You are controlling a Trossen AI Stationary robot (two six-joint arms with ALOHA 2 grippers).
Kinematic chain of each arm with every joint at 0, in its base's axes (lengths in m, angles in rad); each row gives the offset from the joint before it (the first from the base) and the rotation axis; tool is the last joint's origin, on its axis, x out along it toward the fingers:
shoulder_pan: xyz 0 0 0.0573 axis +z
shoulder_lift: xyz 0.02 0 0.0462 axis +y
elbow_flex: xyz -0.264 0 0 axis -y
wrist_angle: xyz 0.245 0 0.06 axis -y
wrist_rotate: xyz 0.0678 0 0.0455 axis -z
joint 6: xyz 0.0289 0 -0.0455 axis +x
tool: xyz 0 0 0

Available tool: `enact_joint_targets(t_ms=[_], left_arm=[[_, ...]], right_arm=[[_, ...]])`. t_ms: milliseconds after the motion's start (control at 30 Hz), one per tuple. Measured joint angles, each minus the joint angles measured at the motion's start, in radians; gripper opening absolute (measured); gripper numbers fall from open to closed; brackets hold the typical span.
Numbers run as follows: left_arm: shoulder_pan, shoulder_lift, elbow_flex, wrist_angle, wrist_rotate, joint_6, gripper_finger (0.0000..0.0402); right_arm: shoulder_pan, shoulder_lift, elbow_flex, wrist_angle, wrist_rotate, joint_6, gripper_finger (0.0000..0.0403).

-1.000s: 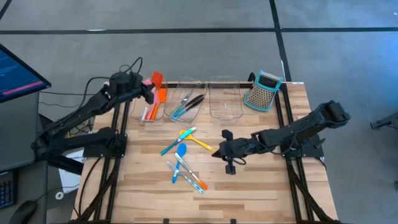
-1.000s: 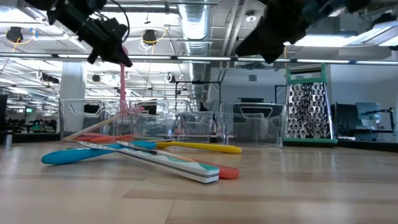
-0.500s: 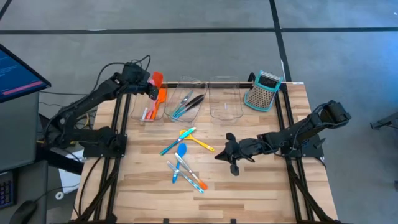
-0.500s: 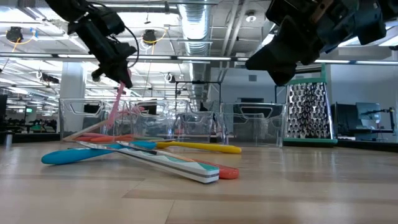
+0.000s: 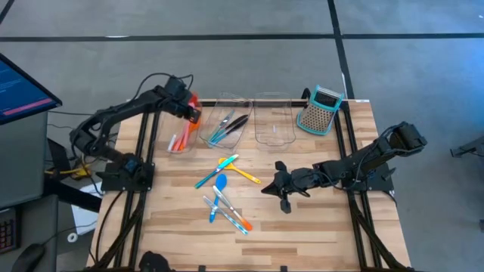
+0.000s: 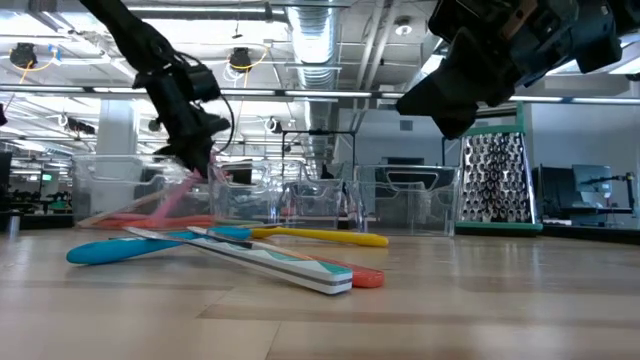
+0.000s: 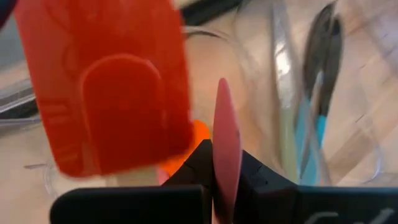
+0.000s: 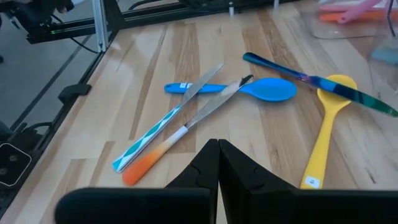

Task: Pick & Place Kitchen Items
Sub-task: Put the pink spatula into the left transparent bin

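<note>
My left gripper point(image 5: 190, 113) is over the left clear bin point(image 5: 168, 145), shut on a pink utensil point(image 6: 172, 197) that slants down into it. A red spatula point(image 7: 106, 93) and orange pieces lie in that bin. The middle bin point(image 5: 243, 106) holds teal and black utensils point(image 5: 225, 127). On the table lie a yellow spoon point(image 5: 246, 175), a blue spoon point(image 5: 221, 183), teal pieces point(image 5: 214, 171) and an orange-tipped piece point(image 5: 239, 221). My right gripper point(image 5: 281, 190) is shut and empty, above the table to the right of them. My left gripper pinches the pink utensil's upper end point(image 7: 227, 134) between its two fingers, edge-on in the wrist view. The fingers come from above, slanting down. The utensil hangs tilted below them, and its lower end point(image 6: 150, 208) is down in the left bin.
A third clear bin point(image 5: 274, 121) stands right of the middle one. A teal-and-grey box grater point(image 5: 319, 110) stands at the far right. Bare wood lies along the near edge and on the right half of the table.
My left gripper has gone down and a little toward the table's right edge into the left bin, still shut on the pink utensil. The utensil has tipped from hanging nearly upright to slanting. My right gripper has dropped slightly, then kept still.
</note>
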Motion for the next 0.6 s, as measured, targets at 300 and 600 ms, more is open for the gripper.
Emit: enact_joint_targets(t_ms=[300,600], left_arm=[[0.012,0.028,-0.001,0.071,-0.009,0.004,0.0018],[0.007,0.001,-0.001,0.103,-0.011,-0.001,0.0054]], right_arm=[[-0.029,0.000,0.000,-0.006,0.000,-0.016,0.0000],[-0.062,0.000,0.000,-0.032,-0.019,-0.016,0.0000]])
